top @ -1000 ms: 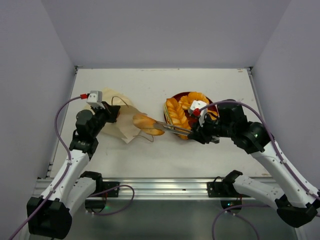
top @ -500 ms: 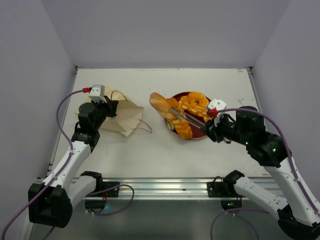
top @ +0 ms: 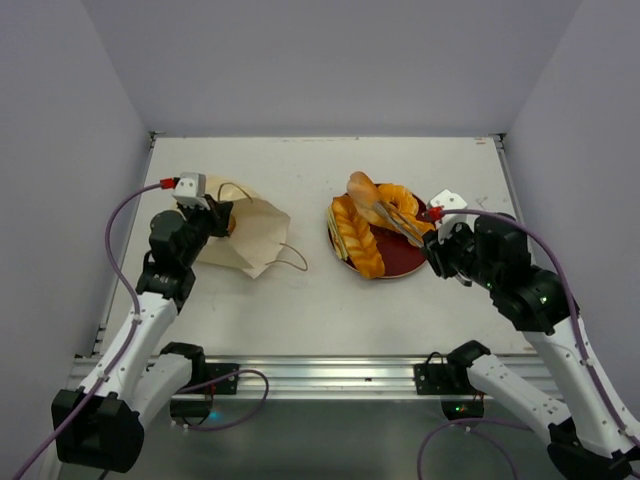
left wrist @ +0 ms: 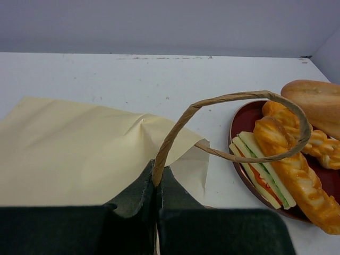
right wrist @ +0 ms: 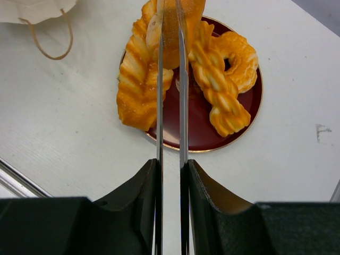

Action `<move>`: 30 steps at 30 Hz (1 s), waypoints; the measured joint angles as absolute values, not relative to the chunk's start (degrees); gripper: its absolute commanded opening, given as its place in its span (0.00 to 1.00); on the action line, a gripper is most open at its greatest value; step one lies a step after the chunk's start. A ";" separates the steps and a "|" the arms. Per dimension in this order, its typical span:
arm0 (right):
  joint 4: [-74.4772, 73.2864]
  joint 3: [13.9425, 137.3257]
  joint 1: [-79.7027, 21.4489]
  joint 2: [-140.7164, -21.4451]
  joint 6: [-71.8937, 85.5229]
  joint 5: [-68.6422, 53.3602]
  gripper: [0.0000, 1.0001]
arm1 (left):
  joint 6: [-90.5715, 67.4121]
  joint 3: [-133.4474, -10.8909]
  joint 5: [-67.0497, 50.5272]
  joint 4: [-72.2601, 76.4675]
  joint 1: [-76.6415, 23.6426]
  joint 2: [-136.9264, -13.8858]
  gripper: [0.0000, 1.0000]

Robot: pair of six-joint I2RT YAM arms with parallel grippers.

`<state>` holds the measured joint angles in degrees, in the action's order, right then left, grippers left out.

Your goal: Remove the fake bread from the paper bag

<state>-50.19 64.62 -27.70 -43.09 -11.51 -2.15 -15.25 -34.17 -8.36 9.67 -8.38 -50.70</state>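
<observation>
The paper bag [top: 252,236] lies open on the table's left side, its mouth toward the plate. My left gripper [top: 222,214] is shut on one of its brown loop handles [left wrist: 234,98], the fingers [left wrist: 135,194] pinching the handle's base over the bag [left wrist: 69,149]. My right gripper [right wrist: 171,164] is shut on metal tongs [right wrist: 183,95]. The tongs hold a long roll [right wrist: 178,26] above the red plate [top: 405,268]. The roll [top: 362,189] hangs over the plate's far left side. A braided loaf [right wrist: 218,90], a ring doughnut [right wrist: 240,50] and a sandwich [left wrist: 263,178] lie on the plate.
A second bag handle [top: 292,262] trails on the table between the bag and the plate. The table is bounded by grey walls at the left, right and far sides, with a metal rail [top: 330,372] along the near edge.
My right gripper has carried the roll in the tongs from beside the bag's mouth rightward to above the plate. My left gripper, holding the handle, shifted slightly and the bag moved with it.
</observation>
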 measured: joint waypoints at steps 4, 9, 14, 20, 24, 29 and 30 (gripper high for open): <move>-50.28 63.53 -26.94 -43.66 -11.07 -0.73 0.00 | -15.16 -34.17 -9.04 8.03 -8.38 -48.51 0.00; -50.33 61.71 -25.61 -44.69 -10.96 0.14 0.00 | -15.16 -34.15 -10.31 6.59 -8.38 -46.04 0.00; -50.68 59.99 -24.99 -46.33 -11.11 0.40 0.00 | -14.98 -33.93 -11.42 4.78 -8.38 -43.35 0.00; -52.51 59.75 -24.95 -46.83 -13.08 0.67 0.00 | -14.11 -33.87 -12.21 3.29 -8.38 -41.36 0.00; -54.57 59.77 -24.95 -46.92 -15.40 1.17 0.00 | -14.11 -33.87 -12.64 2.79 -8.38 -40.93 0.00; -56.99 59.77 -24.95 -47.55 -17.69 2.66 0.00 | -14.15 -33.87 -13.19 2.42 -8.38 -40.80 0.00; -57.19 59.75 -24.95 -47.68 -18.00 2.94 0.00 | -14.17 -33.85 -13.26 2.37 -8.38 -40.73 0.00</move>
<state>-57.19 59.75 -24.95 -47.68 -18.00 2.94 -14.17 -33.85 -13.26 2.37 -8.38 -40.73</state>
